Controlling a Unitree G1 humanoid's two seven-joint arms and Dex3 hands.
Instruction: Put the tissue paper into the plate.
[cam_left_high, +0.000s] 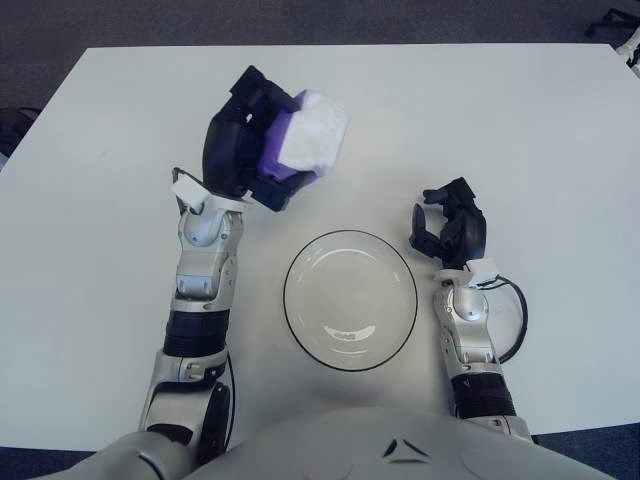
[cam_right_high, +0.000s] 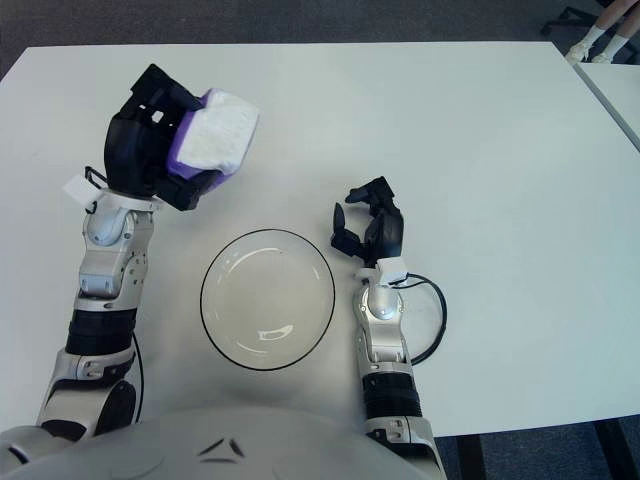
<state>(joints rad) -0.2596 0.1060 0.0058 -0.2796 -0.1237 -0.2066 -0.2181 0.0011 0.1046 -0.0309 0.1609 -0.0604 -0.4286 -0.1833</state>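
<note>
My left hand (cam_left_high: 262, 150) is raised above the table and shut on a purple tissue pack (cam_left_high: 305, 145) with white tissue at its top. The pack is tilted toward the right and hangs up and left of the plate. The clear round plate (cam_left_high: 350, 299) with a dark rim lies on the white table near the front edge, with nothing in it. My right hand (cam_left_high: 450, 228) shows just right of the plate, its fingers relaxed and holding nothing.
The white table (cam_left_high: 520, 130) spreads wide behind and to both sides of the plate. A black cable (cam_left_high: 512, 320) loops beside my right wrist. Dark floor lies beyond the far table edge.
</note>
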